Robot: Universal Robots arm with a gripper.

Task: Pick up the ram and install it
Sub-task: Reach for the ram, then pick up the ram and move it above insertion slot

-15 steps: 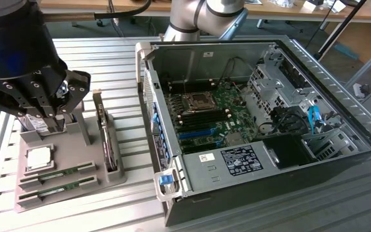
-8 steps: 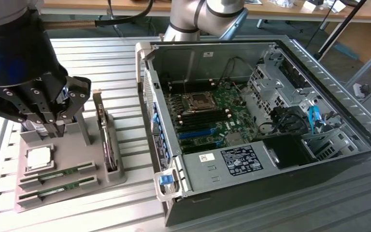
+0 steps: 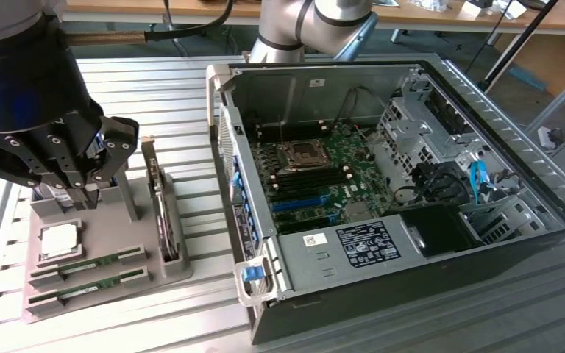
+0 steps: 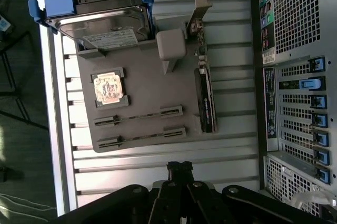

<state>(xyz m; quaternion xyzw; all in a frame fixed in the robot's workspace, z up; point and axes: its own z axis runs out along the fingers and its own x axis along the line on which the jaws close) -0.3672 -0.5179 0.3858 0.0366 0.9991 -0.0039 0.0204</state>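
1. While the gripper (image 3: pixel 84 193) hangs by the grey holder tray (image 3: pixel 115 228), jaws pressed together on nothing, the ram (image 3: pixel 88 263) sits in a tray slot. A second ram stick (image 3: pixel 91 287) sits just beside it.
2. Handling, as judged: light, thin and stiff, but brittle, with delicate chips and contacts. Best taken at mid-length along the upper edge, flat faces between the pads.
3. Tray contents: both sticks, a processor chip (image 3: pixel 59 239), a hard drive (image 4: pixel 102 24) and an upright expansion card (image 4: pixel 205 98).
4. Computer case (image 3: pixel 341 88): open, with the motherboard (image 3: pixel 312 176) exposed and the ram not yet installed.
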